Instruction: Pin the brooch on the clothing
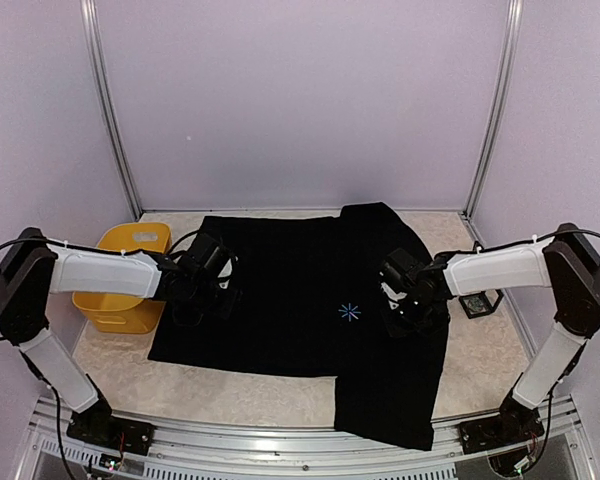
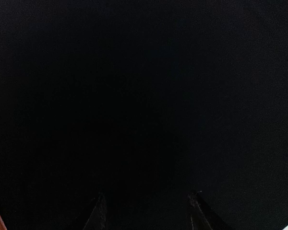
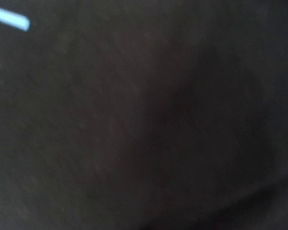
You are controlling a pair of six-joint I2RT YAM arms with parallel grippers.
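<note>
The bench (image 1: 260, 392) is carrying the black T-shirt (image 1: 280, 290), lying spread out, with a yellow bin (image 1: 130, 300) sitting beside its left edge. The left arm (image 1: 105, 272) is hanging low over the fabric, jaws standing apart. The right arm (image 1: 500, 268) is reaching near the starburst mark (image 1: 350, 312); whether its jaws are apart I cannot tell. No brooch is showing. The soft cloth risks bunching under the 2 arms, spoiling the pinning.

No words, brands or numbers to read anywhere here. One sign only: a small light-blue starburst mark (image 1: 350, 312) on the chest of the black T-shirt (image 1: 280, 285).
</note>
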